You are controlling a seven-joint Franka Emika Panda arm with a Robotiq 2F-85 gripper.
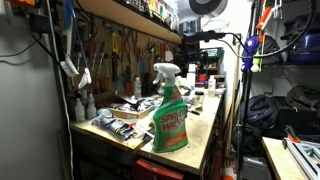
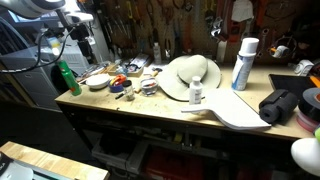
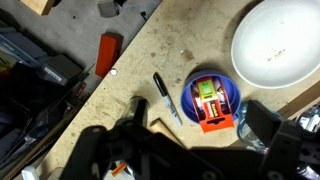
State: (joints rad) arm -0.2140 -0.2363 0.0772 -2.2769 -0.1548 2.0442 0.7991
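Note:
In the wrist view my gripper (image 3: 200, 128) is open and empty, its two dark fingers at the bottom of the frame. It hangs above a small blue bowl (image 3: 229, 91) that holds an orange tape dispenser (image 3: 211, 105) with a green label. A black marker (image 3: 165, 97) lies on the wooden bench just left of the bowl. A white plate (image 3: 275, 45) sits at the upper right. In both exterior views the gripper (image 1: 203, 58) (image 2: 86, 47) is raised above the cluttered bench end, near the bowl (image 2: 120, 88).
A green spray bottle (image 1: 170, 115) (image 2: 66, 78) stands at the bench edge. A red-orange block (image 3: 108, 53) lies below the bench edge. A white hat (image 2: 190, 75), a white can (image 2: 243, 63), a white board (image 2: 235, 112) and a black bundle (image 2: 280, 105) sit further along. Tools hang on the wall (image 1: 120, 50).

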